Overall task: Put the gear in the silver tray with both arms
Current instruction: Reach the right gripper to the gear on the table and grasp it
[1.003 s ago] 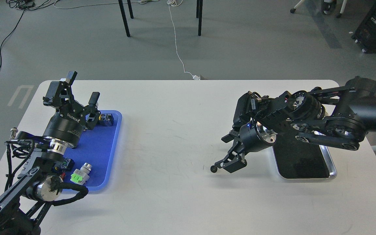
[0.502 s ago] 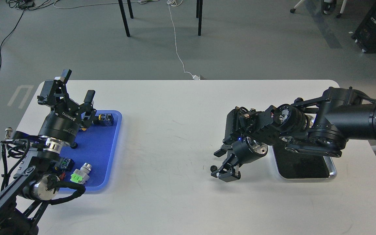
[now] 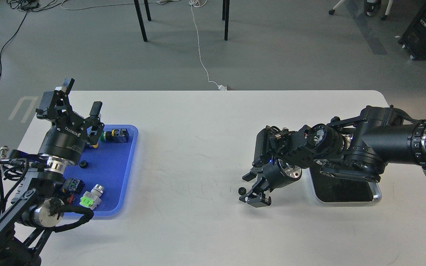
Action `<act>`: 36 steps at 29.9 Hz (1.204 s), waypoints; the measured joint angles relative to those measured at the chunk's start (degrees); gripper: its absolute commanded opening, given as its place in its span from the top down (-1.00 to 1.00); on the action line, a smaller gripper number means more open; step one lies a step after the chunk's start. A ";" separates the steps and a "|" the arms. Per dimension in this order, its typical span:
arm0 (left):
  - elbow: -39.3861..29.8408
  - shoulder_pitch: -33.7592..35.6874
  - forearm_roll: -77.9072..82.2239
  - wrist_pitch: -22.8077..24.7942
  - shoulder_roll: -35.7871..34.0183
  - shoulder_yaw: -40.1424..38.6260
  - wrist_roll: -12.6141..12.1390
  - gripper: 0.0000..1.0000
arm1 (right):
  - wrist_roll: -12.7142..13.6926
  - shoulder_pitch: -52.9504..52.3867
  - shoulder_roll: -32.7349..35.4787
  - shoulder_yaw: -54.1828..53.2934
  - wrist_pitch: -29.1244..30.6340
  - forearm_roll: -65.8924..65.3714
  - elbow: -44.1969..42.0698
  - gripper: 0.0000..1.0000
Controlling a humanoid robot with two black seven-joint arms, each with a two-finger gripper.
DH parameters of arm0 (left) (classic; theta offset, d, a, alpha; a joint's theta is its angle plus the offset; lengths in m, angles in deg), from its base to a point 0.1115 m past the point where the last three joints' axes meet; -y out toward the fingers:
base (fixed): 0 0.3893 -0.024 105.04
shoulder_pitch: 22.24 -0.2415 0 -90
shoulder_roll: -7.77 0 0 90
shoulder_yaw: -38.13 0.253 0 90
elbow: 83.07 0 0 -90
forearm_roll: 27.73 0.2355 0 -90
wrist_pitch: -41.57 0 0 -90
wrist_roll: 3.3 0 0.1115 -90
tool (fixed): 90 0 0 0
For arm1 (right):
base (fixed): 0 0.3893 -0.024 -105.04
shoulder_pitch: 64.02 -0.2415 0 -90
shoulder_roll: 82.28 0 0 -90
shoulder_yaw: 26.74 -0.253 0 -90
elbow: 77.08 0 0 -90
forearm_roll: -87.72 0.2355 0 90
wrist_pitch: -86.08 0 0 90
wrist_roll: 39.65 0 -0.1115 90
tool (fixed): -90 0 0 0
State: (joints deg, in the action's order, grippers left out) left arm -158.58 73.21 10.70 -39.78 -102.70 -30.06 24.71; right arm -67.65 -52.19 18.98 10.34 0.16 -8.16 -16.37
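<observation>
A small black gear (image 3: pixel 241 190) lies on the white table, left of the silver tray (image 3: pixel 377 196). My right gripper (image 3: pixel 245 189) is low over the table with its fingers apart. The gear sits at its fingertips, seemingly between them. The right arm covers the tray's far part; the dark bottom that shows holds nothing. My left gripper (image 3: pixel 80 96) is open and empty, raised above the far left corner of the blue tray (image 3: pixel 126 173). A second small black gear (image 3: pixel 83 164) lies on the blue tray.
The blue tray also holds a green and yellow push button (image 3: pixel 115 136), a grey part with a green tag (image 3: pixel 91 196) and a black block (image 3: pixel 73 184). Table legs and cables are on the floor beyond the table's far edge.
My right arm has come down and the gripper has settled at the gear on the table. My left gripper has drawn back to the left, uncovering the gear on the blue tray.
</observation>
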 measured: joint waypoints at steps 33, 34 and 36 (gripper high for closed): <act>0.01 0.00 -0.20 0.15 0.26 -0.58 0.00 -0.96 | 0.01 1.08 -0.76 0.09 -0.67 0.09 -1.08 0.70; 0.01 0.00 -0.20 0.15 0.26 -0.58 0.00 -0.96 | 0.01 1.08 -0.75 0.10 -0.65 0.10 -1.08 0.71; 0.01 0.00 -0.20 0.15 0.26 -0.58 0.00 -0.96 | 0.01 1.09 -0.73 0.14 -0.60 0.10 -1.08 0.74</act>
State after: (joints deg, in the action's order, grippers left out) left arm -158.57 73.20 10.50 -39.64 -102.44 -30.63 24.70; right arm -67.65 -51.10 18.25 10.47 -0.45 -8.05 -17.45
